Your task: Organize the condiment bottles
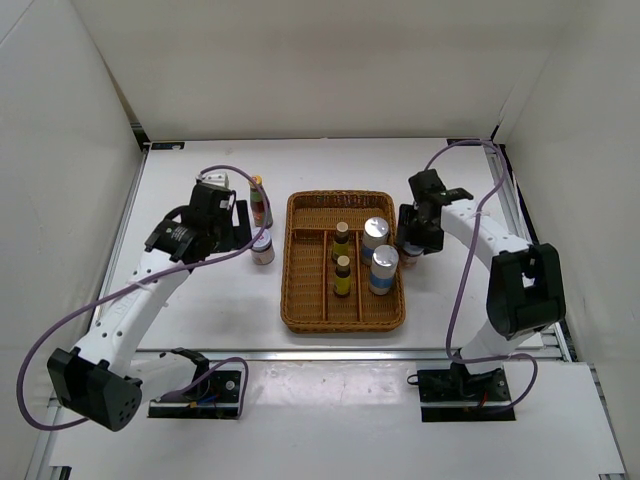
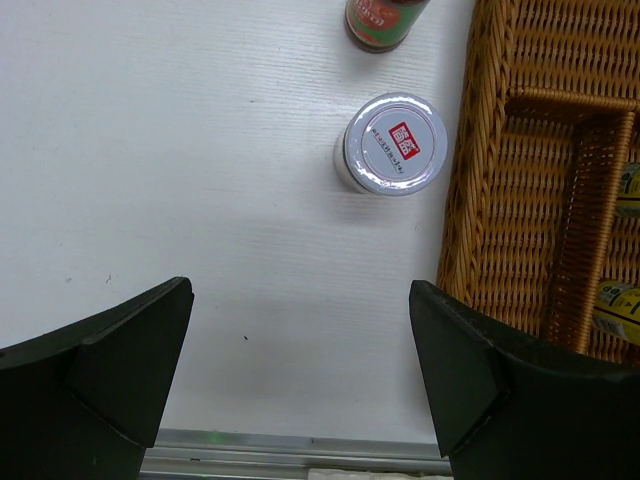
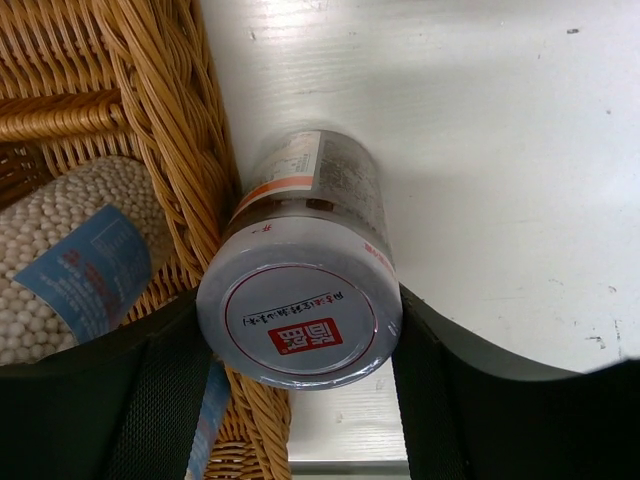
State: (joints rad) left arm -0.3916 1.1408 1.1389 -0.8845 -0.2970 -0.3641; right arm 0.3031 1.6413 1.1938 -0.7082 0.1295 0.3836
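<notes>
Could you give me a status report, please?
Left gripper open. Right gripper shut on white red-labelled jar. Brown wicker tray wall close beside jar.

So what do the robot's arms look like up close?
The left arm and right arm have white tube-shaped links with chunky black joints. A thin purple cable loops along each one. The jaws are plain black, wide and wedge-shaped, with no markings visible.

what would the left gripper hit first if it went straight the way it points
Probably the white jar, ahead of the open left gripper, slightly right of centre; the tall bottle stands beyond it. Depth unclear.
</notes>
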